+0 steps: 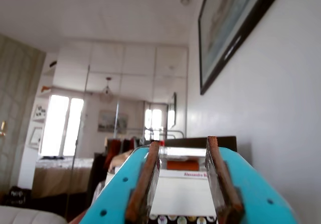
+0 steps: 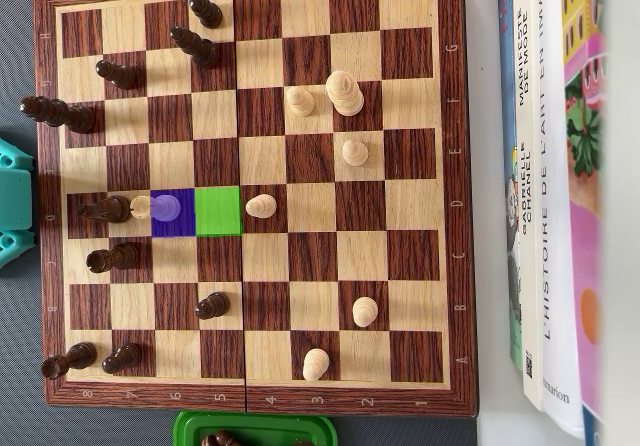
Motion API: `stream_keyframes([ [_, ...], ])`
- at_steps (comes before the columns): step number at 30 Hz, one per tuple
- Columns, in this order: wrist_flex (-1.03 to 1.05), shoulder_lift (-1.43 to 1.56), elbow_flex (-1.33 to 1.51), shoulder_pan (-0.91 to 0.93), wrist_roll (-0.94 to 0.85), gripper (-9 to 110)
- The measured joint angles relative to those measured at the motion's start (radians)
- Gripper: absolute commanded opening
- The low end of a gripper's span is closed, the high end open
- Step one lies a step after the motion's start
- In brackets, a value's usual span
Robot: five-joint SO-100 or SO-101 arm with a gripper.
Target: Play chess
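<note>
- Teal claw (image 1: 184, 211) fills the bottom of my wrist view, its two brown pads (image 1: 142, 189) parallel with a narrow gap between them and nothing held; through the gap I see only a white book cover and a strip of something patterned.
- That camera looks out across a room at a ceiling, a window and a framed picture (image 1: 230, 30), so I judge the arm is raised and aimed away from the board, not down at it.
- From overhead, the board (image 2: 250, 394) lies flat, and only a teal bit of the arm (image 2: 14, 201) pokes in at the left edge; the claw itself is out of that view.
- A purple square (image 2: 172, 213) holds a pale pawn (image 2: 166, 206), and a green square (image 2: 218, 212) just to its right is bare. I take these as the marked move: pawn from purple to green.
- The relation that matters: the pawn sits in the row level with the teal arm part, a few squares to its right in this view, so my reach would run straight along that row.
- A dark knight (image 2: 105, 209) lies in that same row between arm and pawn, with the pale pawn's head touching it; I'd come down from above rather than sweep in low.
- The pawn stands upright, so its long axis points up at the camera.
- Books (image 2: 545, 186) flank the board's right side, and a green tray (image 2: 255, 428) sits below it.
</note>
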Motion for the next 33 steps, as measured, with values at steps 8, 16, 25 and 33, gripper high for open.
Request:
stream_keyframes([
  [8,0.394,-0.109,-0.141,0.005,0.000,14],
  [16,0.907,-0.184,-0.255,0.005,0.000,14],
  [25,1.466,-0.324,-0.445,0.017,0.000,14],
  [33,1.773,-0.416,-0.531,0.049,0.000,15],
])
